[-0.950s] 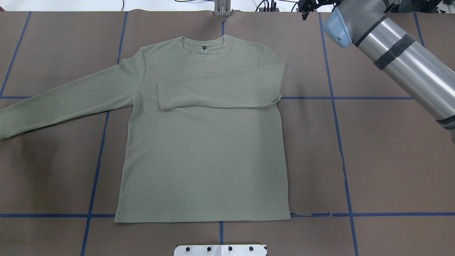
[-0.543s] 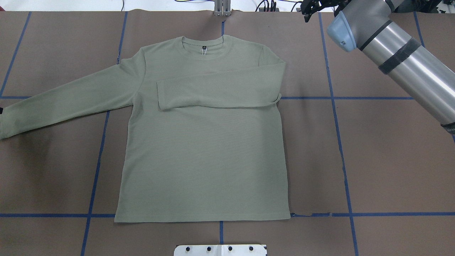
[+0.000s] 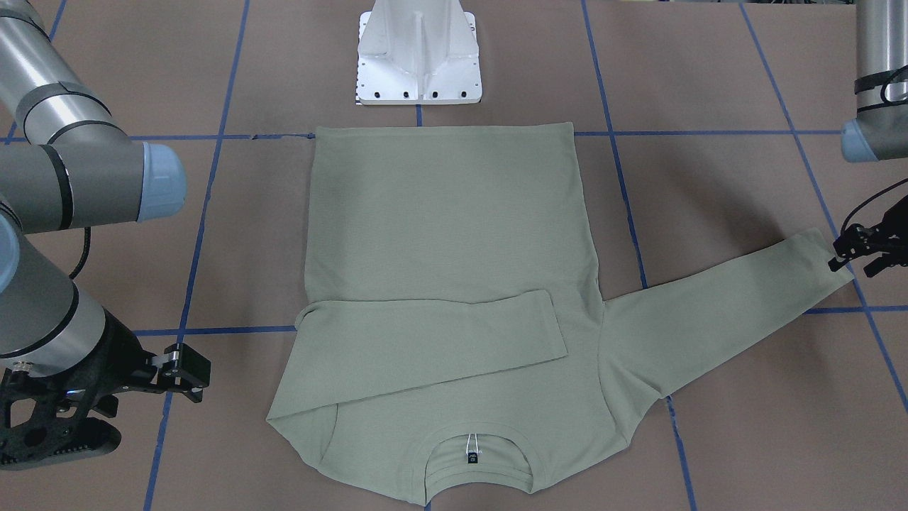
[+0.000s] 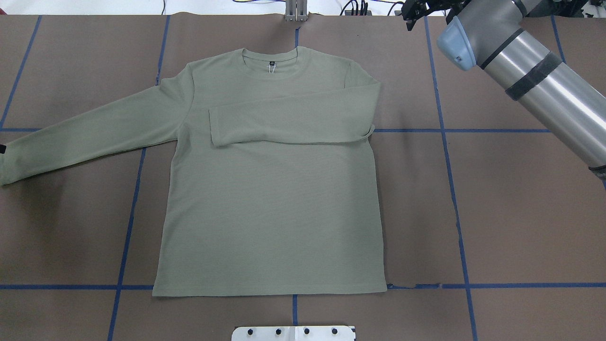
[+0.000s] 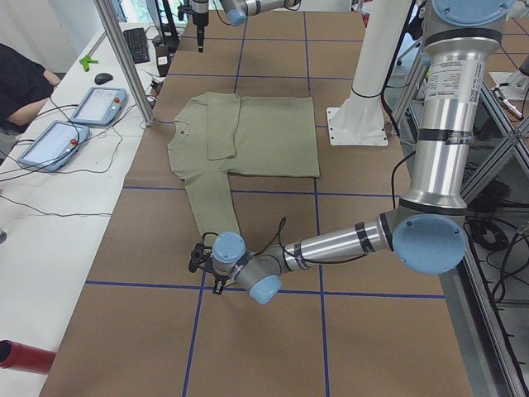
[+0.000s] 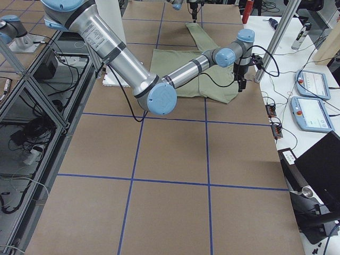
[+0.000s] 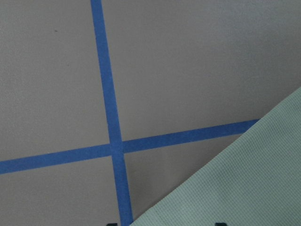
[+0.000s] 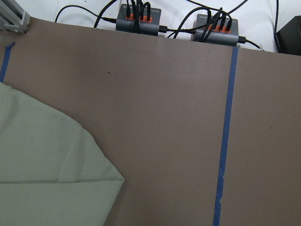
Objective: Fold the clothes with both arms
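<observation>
Shirt (image 4: 270,213) flat on brown blue-taped table (image 4: 521,213); left hand (image 3: 850,262) spread by cuff (image 3: 823,255); right hand (image 3: 186,375) state: cannot tell.

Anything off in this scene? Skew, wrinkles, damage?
Pale sage-green knit shirt lies flat and square, with the folded sleeve across the chest and the outstretched sleeve flat. Only oddity: the blue tape line looks torn and ragged beside the hem corner.

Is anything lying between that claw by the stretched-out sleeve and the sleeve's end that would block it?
Nothing visible does. The left gripper is right at the cuff of the outstretched sleeve of the shirt, with only bare table paper around it.
</observation>
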`<state>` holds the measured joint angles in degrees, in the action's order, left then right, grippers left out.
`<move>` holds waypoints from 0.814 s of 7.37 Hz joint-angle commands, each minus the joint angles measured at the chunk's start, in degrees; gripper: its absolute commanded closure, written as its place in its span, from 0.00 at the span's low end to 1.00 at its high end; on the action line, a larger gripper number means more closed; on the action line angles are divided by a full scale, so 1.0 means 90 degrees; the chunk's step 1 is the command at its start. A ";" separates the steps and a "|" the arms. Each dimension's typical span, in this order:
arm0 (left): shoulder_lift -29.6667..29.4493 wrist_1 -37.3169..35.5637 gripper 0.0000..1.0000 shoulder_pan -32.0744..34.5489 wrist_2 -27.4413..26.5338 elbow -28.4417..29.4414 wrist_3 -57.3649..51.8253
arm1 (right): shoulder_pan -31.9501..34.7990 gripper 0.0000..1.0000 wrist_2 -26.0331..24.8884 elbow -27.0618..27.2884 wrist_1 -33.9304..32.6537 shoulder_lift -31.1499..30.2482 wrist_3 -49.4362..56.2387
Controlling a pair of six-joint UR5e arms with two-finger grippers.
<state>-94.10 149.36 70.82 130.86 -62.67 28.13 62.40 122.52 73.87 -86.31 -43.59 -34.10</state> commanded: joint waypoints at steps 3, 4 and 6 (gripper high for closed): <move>-0.0052 0.0103 0.29 -0.0076 0.0011 0.0214 0.0000 | -0.0019 0.00 -0.0010 -0.0005 0.0000 0.0000 0.0000; -0.0052 0.0248 0.29 -0.0086 0.0030 0.0322 0.0000 | -0.0020 0.00 -0.0010 -0.0005 0.0000 0.0000 0.0000; -0.0052 0.0250 0.39 -0.0086 0.0030 0.0323 0.0010 | -0.0020 0.00 -0.0010 -0.0005 0.0000 0.0000 0.0000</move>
<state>-94.55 151.42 70.08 131.11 -59.93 28.14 62.23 122.43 73.83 -86.31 -43.59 -34.10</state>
